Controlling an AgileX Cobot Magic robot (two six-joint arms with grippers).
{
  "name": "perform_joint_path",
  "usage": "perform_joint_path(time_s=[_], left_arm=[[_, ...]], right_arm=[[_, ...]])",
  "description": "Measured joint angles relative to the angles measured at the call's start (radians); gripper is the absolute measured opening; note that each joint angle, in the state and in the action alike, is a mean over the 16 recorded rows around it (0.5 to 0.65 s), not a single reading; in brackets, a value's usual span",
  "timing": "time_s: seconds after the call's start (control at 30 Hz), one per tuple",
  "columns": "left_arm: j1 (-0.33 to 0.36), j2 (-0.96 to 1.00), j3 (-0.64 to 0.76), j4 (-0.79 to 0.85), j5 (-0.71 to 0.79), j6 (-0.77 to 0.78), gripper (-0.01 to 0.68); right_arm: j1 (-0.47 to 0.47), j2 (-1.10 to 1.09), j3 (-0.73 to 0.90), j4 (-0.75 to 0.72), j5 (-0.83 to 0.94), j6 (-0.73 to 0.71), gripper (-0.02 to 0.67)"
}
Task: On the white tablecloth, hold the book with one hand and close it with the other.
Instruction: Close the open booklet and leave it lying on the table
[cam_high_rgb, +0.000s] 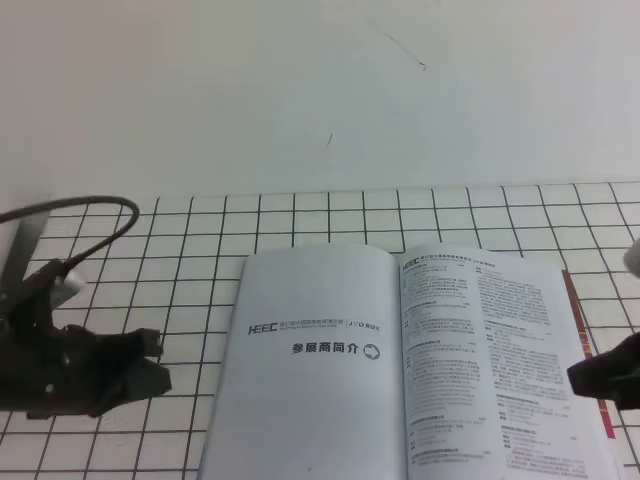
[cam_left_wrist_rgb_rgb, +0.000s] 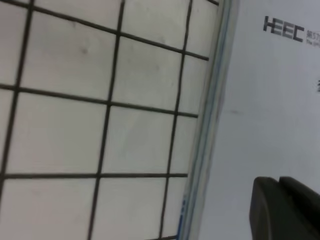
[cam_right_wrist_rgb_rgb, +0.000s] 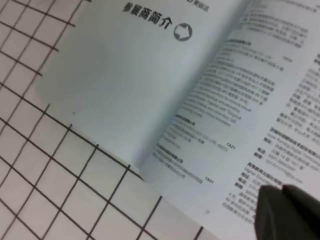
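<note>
So, high view: the book (cam_high_rgb: 410, 365) lies open at lower middle on the white tablecloth (cam_high_rgb: 330, 215); left gripper (cam_high_rgb: 150, 360) at lower left, right gripper (cam_high_rgb: 605, 380) at right edge.
Left wrist view: book page (cam_left_wrist_rgb_rgb: 265, 110) fills the right side.
Right wrist view: printed pages (cam_right_wrist_rgb_rgb: 200, 85) fill the top.
Claws: cannot tell whether either is open or closed.

We're seeing soft, even, slightly cool light, no hard shadows or glare. The high view is hazy. Both wrist views blur the book's (cam_right_wrist_rgb_rgb: 165, 95) print and dark fingers (cam_left_wrist_rgb_rgb: 285, 210) lower right.

Plain white wall (cam_high_rgb: 320, 90) behind.
</note>
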Motion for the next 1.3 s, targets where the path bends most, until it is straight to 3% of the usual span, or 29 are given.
perform_joint_path(time_s=[0.3, 0.57, 1.0, 1.3], left_arm=[[0.054, 0.215, -0.073, -0.245, 0.132, 0.234, -0.003], [0.036, 0.325, -0.083, -0.358, 0.125, 0.358, -0.003], [-0.120, 0.473, -0.093, -0.596, 0.046, 0.545, -0.003], [-0.251, 0.535, -0.153, -0.726, 0.074, 0.644, -0.003]], right_arm=[[0.090, 0.274, -0.002, 0.053, -0.121, -0.072, -0.003], [0.133, 0.455, -0.008, 0.053, -0.220, -0.069, -0.003], [0.136, 0.548, -0.021, 0.052, -0.244, -0.064, -0.002], [0.135, 0.552, -0.023, 0.050, -0.242, -0.062, -0.002]])
